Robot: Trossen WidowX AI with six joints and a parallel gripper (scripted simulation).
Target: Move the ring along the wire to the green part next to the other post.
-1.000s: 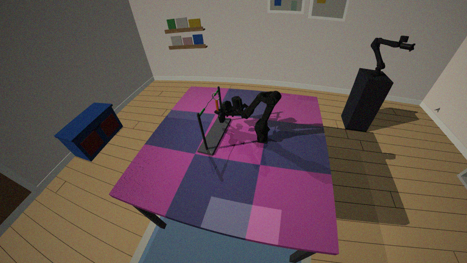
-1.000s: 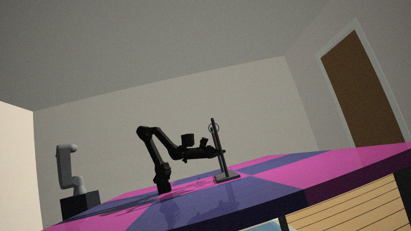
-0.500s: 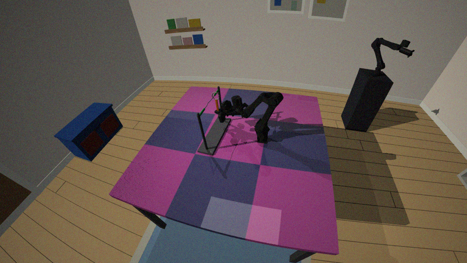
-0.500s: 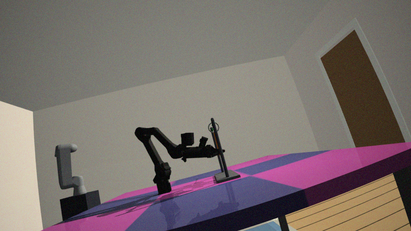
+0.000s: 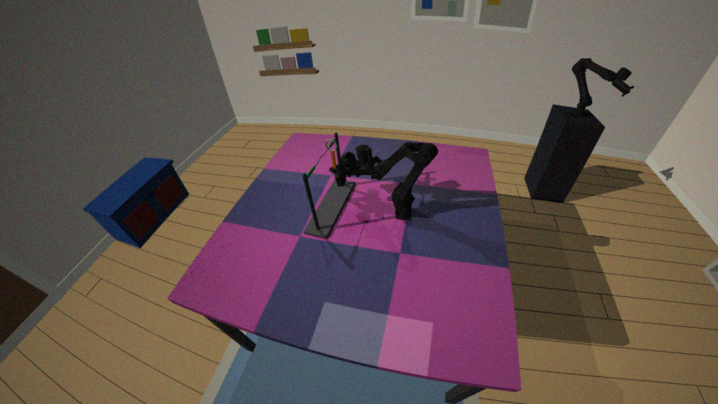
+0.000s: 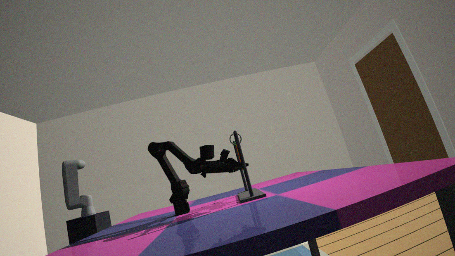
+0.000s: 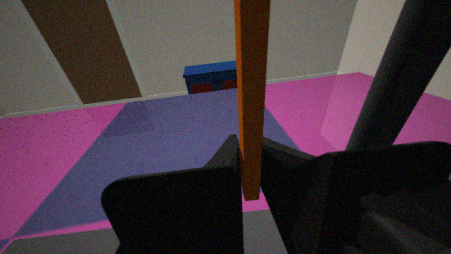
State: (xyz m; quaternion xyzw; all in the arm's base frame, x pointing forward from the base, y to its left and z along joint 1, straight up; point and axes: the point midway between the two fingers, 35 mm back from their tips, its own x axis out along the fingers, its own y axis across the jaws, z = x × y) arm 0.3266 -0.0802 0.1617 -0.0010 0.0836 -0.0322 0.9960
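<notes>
The ring (image 5: 326,145) (image 6: 230,140) is up at the green part of the wire beside the far post (image 5: 338,151) in the top view, and the wire appears to pass through it. Its orange handle (image 5: 332,159) (image 6: 238,153) (image 7: 252,82) points down. My gripper (image 5: 333,171) (image 7: 241,140) is shut on the handle near its lower end, which shows below the fingertips in the wrist view. The thin grey wire (image 5: 321,158) runs to the other green part (image 5: 311,171) at the near post (image 5: 310,201). Contact between ring and wire is too small to tell.
The far post also stands close to the right finger in the wrist view (image 7: 383,86). Both posts rise from a dark base plate (image 5: 331,210) (image 6: 254,193) on the checkered table (image 5: 351,281). A blue cabinet (image 5: 133,188) and another arm on a pedestal (image 5: 560,156) stand off the table.
</notes>
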